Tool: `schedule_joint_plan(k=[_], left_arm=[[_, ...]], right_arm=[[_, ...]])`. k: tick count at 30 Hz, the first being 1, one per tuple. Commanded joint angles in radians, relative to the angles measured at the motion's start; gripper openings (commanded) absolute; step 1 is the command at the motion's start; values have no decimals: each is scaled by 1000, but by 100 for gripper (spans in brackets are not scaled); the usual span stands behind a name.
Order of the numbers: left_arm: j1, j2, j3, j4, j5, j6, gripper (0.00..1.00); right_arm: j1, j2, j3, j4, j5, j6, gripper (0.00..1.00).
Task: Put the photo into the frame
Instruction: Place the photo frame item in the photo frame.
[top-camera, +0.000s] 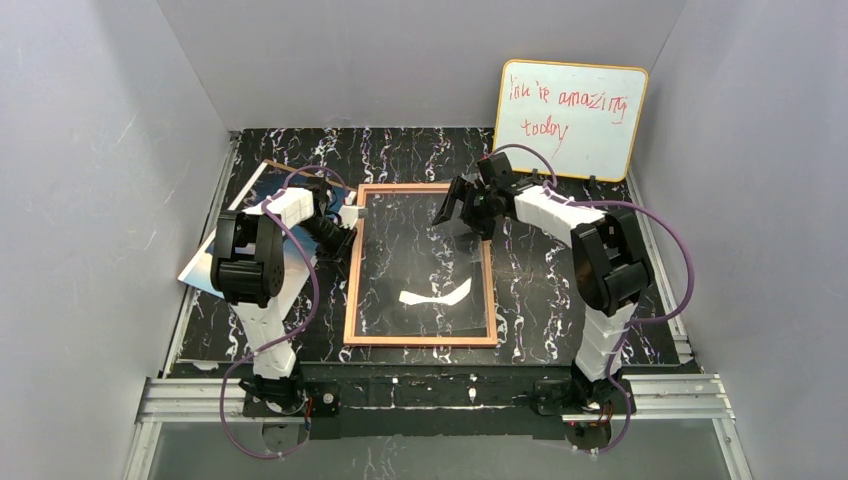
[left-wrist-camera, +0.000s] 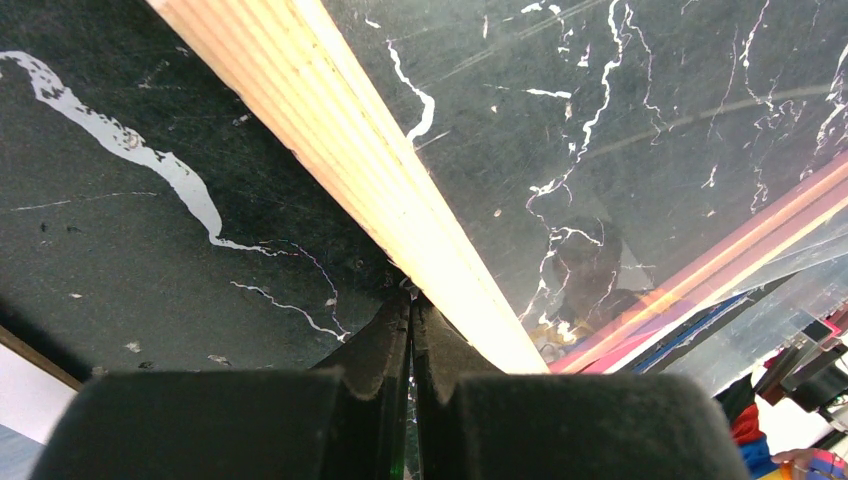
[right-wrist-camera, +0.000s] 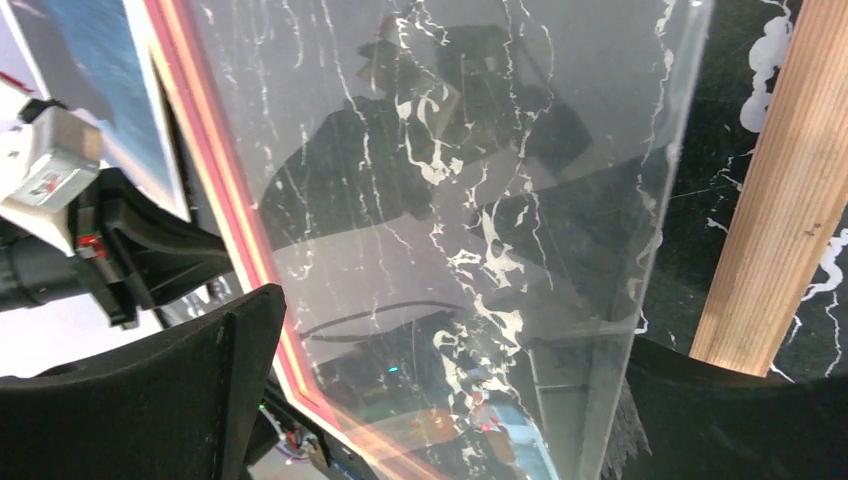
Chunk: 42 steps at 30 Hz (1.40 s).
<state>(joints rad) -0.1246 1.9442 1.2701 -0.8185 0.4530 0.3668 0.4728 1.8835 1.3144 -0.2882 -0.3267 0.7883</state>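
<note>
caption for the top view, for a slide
Left gripper and right gripper at the far end of the frame; photo lies outside, left

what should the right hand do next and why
Probably close the right hand on the clear pane: its fingers stand open either side of it, and the pane's edge sits apart from the frame. The photo lies outside it, to its left.

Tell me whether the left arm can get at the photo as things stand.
Probably yes: the photo lies uncovered just beneath the left arm. The left pincer, though, is shut at the left rail of the frame and would need to back off first.
</note>
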Motion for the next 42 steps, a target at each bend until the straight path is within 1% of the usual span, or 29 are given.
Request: schedule_joint_plan(k=[1, 9, 24, 42], left_arm=[[-20, 29, -44, 10, -33, 27, 0], [-20, 25, -50, 11, -34, 27, 0], [-20, 23, -53, 12, -33, 29, 0], [-20, 25, -51, 11, -32, 30, 0]], right_arm=[[37, 27, 99, -143, 118, -70, 99], [54, 50, 176, -244, 218, -116, 99], [52, 56, 195, -277, 250, -147, 99], [33, 58, 179, -293, 263, -171, 99]])
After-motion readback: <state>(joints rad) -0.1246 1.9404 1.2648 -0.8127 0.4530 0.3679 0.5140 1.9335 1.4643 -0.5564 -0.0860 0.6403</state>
